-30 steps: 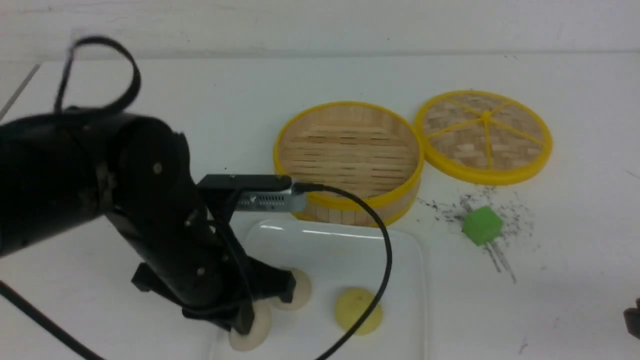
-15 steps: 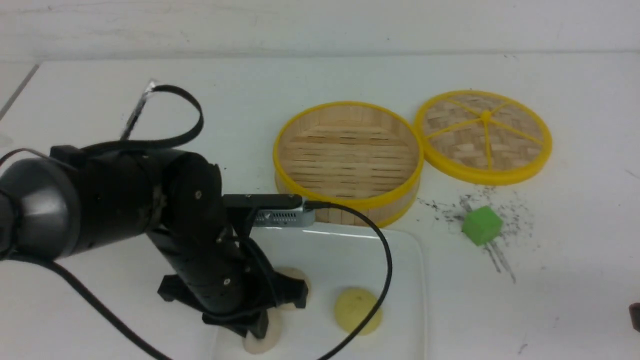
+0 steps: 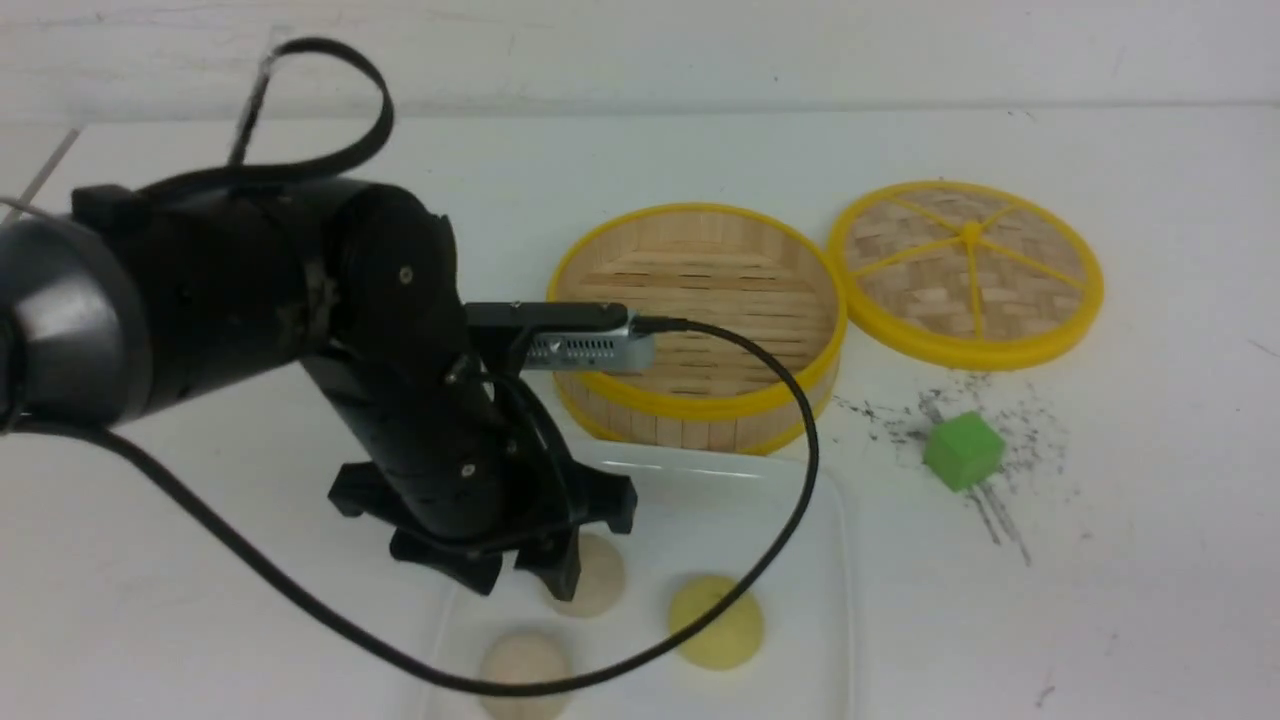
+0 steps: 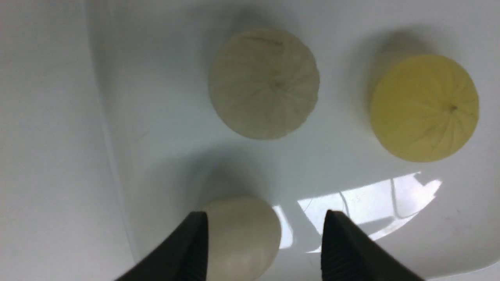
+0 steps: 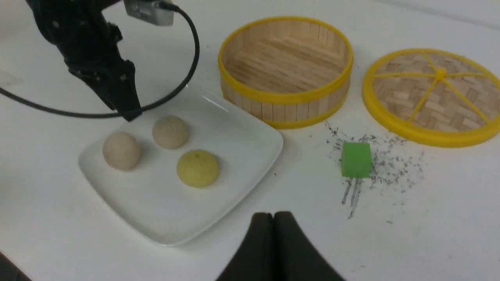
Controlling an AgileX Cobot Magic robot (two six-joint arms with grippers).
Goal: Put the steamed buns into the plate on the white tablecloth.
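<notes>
The left end effector hangs over the plate with its fingers spread wide and nothing gripped between them. All three steamed buns lie on the plate. One pale bun sits just below the open fingers, nearer one finger than the other in the left wrist view. A second pale bun lies just beyond the fingertips, and the yellow bun rests to the end effector's right, apart from both pale ones. The plate stands on the white tablecloth. Farther beyond the end effector stands the bamboo steamer, with its lid and a green cube well off to the right. The right end effector is closed, fingertips pressed together, gripping nothing.
</notes>
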